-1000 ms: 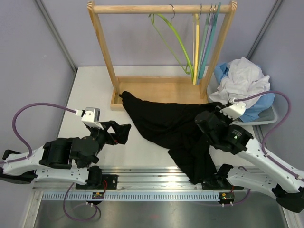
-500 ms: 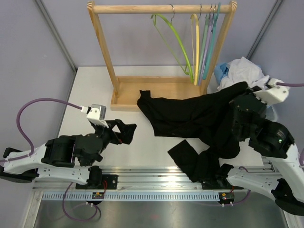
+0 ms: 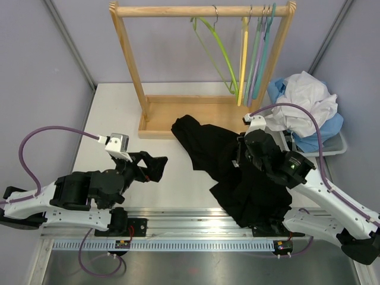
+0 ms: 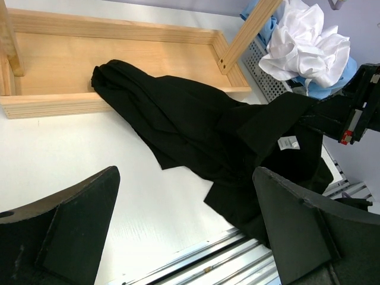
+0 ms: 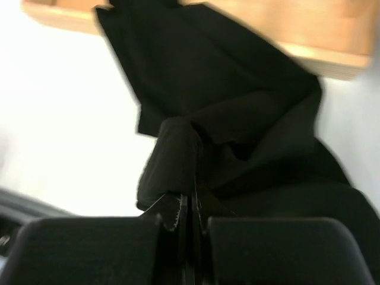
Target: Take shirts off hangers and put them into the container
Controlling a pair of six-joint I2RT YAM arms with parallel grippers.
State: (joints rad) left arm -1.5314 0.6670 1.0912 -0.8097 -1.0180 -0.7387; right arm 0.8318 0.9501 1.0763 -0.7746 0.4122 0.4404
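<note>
The black shirt (image 3: pixel 217 155) lies crumpled on the table in front of the wooden rack, one end resting on the rack's base tray (image 4: pixel 71 59). My right gripper (image 3: pixel 241 154) is shut on a fold of the black shirt (image 5: pixel 237 89), its fingertips (image 5: pixel 191 205) pinching the cloth. My left gripper (image 3: pixel 155 168) stands open to the left of the shirt, above bare table and holding nothing (image 4: pixel 185 178). The white shirt (image 3: pixel 306 98) is piled in the container (image 3: pixel 333 148) at the right. Several empty hangers (image 3: pixel 243 56) hang on the rack's rail.
The wooden rack (image 3: pixel 127 65) stands at the back of the table. A light blue garment (image 3: pixel 329 127) lies under the white shirt in the container. A metal rail (image 3: pixel 196 217) runs along the table's near edge, and the black shirt's lower end drapes over it.
The right gripper swung right and up toward the container with the black shirt, then came back left over the table. The shirt's left end has shifted right. The left arm barely moved.
</note>
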